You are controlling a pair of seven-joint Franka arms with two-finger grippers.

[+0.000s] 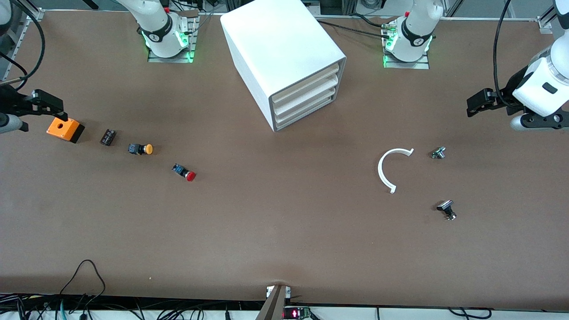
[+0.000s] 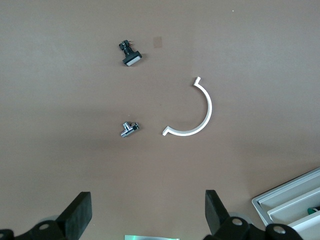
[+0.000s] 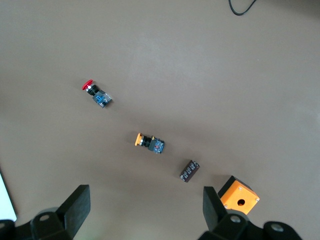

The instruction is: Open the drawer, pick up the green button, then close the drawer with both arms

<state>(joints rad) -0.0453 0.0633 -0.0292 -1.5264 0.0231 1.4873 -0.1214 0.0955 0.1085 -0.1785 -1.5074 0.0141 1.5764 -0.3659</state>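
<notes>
Nothing is started: the bottom drawer is shut. Both arms wait, left pincer and right pincer wide apart. Next, pull the drawer.

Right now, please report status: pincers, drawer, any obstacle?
Left pincer open, over the table's left-arm end; right pincer open, above orange box. Bottom drawer shut, untouched. Green button partly in sight. Nothing before the drawer front.

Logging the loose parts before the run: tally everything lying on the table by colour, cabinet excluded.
Orange: 2, square orange plastic box, orange-capped push button
Red: 1, red-capped push button
Black: 2, small black ribbed block, black flat-headed part
White: 1, curved white plastic arc
Silver: 1, small silver metal fitting
Total: 7
</notes>
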